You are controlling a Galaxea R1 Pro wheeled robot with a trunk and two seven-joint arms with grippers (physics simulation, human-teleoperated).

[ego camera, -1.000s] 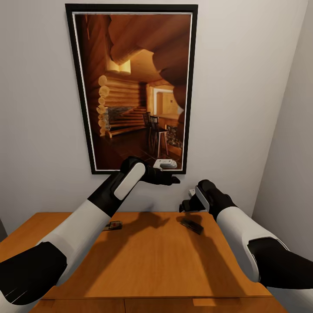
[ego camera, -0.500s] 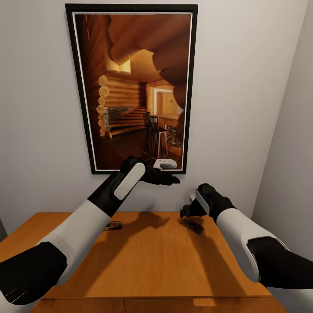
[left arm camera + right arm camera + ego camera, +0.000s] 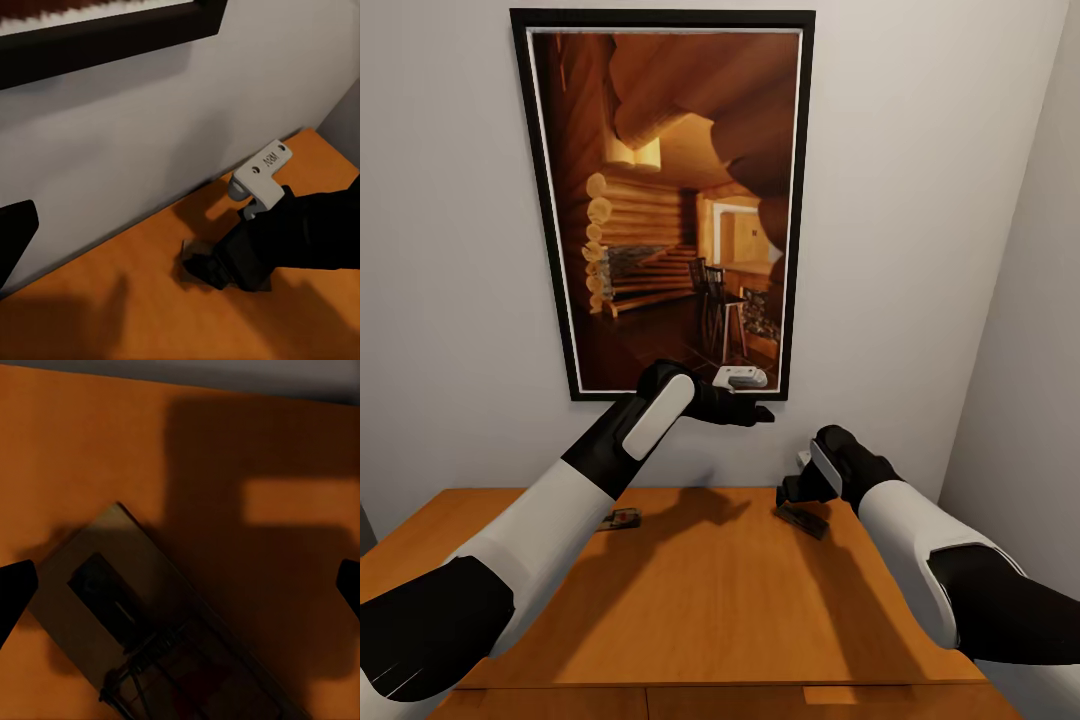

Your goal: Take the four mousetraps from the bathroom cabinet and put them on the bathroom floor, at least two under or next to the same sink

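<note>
Two mousetraps [image 3: 622, 520] [image 3: 801, 520] flat, well apart, on cabinet [image 3: 710, 590]

Framed cabin picture [image 3: 670, 200], white wall [image 3: 920, 200]

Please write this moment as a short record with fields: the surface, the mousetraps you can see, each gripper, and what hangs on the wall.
surface: flat top of the orange-brown cabinet
left mousetrap: lies flat on the top, partly behind the left arm
right mousetrap: lies flat, under the right gripper
right gripper: open, just above the right mousetrap, fingertips at either side in the wrist view
left gripper: raised before the wall, holds nothing; open or shut unclear
wall: framed picture of a log interior
</note>
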